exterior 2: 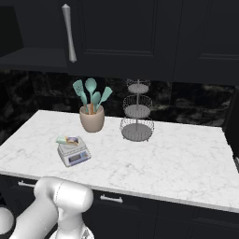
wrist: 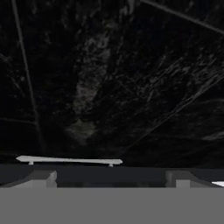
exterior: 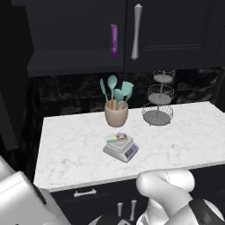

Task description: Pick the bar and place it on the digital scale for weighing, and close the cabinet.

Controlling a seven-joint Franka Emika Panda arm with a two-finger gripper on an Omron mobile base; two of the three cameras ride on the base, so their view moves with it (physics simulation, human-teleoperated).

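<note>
Simulated kitchen, arm drawn back low in front of the counter. The bar (exterior: 117,137) lies flat on the platform of the digital scale (exterior: 121,149), which stands on the white marble counter (exterior: 184,132) just in front of a beige utensil crock (exterior: 116,114) holding teal spatulas; a three-tier wire basket stand (exterior: 158,103) stands to the right of the crock. The weighing step therefore appears complete.

The cabinet (exterior: 176,30) remains to be dealt with. In the left base view its left door seems to stand open: a dark shelf edge is exposed and a tall purple object (exterior: 114,41) stands inside, next to the long grey handle (exterior: 136,31) of the right door. The black-on-black rendering makes the door's exact position hard to judge, so this is a reading rather than a certainty. Closing it is the step left.

The bar's long axis runs roughly parallel to the counter's front edge, slightly skewed, one end towards the scale's left rear corner and the other towards its right. It overhangs the platform a little on the left in the right base view.

The gripper (wrist: 111,177) has its jaws spread wide and holds nothing. It faces the black marble wall, with a long silver handle (wrist: 69,160) in view.
</note>
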